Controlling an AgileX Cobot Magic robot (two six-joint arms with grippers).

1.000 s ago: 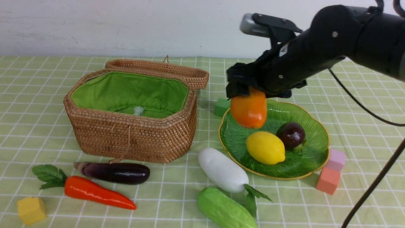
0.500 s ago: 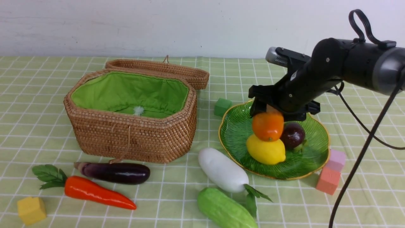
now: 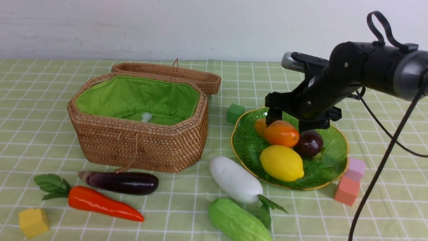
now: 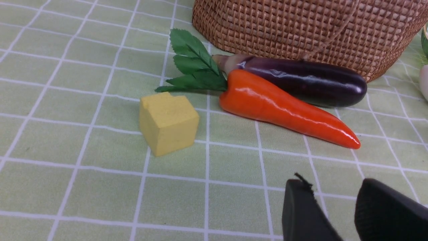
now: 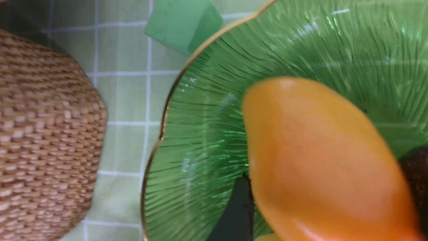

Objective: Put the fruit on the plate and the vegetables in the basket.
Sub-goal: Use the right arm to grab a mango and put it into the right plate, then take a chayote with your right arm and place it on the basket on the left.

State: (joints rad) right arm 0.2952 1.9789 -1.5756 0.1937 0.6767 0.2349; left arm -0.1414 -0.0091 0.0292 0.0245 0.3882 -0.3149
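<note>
Orange mango is laid on the green plate at right, beside the lemon and the purple fruit; the right gripper is opened wide above, nothing gripped, probably for release. The vegetables are left nearer, perhaps for easy reaching. The left gripper is seen partly opened, empty.

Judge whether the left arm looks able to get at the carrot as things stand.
Probably yes: the carrot lies uncovered on the cloth near the left gripper, nothing standing between them in the wrist view, though the eggplant close alongside might crowd the fingers.
</note>
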